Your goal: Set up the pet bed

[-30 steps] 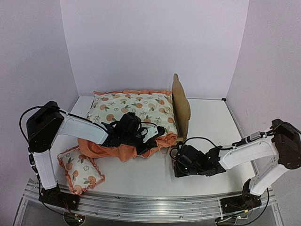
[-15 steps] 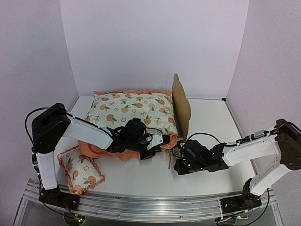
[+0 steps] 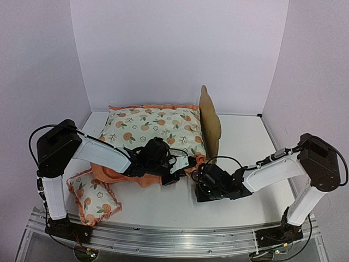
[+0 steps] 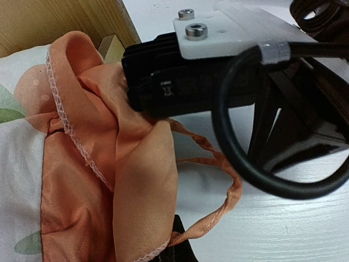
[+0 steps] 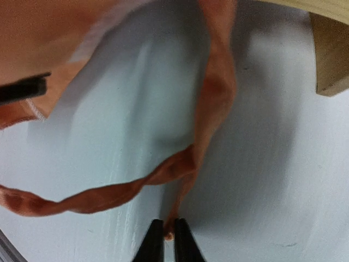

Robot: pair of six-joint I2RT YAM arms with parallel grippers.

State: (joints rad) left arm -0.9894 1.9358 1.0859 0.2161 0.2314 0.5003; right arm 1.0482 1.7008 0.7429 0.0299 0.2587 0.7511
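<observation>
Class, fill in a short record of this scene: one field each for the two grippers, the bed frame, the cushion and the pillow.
left gripper: shut on the cushion by its orange frill
right gripper: shut on the end of the orange cord
bed frame: headboard upright, rest mostly hidden
cushion: flat, against the headboard
pillow: on the table, near the left arm's base

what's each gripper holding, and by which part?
Right gripper pinches the tip of the orange tie string. Left gripper clamps the cushion's orange ruffle at its corner.

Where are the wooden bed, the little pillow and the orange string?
pet bed [image 3: 210, 124], top view, headboard.
small pillow [image 3: 94, 199], top view, printed middle.
orange string [image 5: 215, 93], right wrist view, hanging stretch.
</observation>
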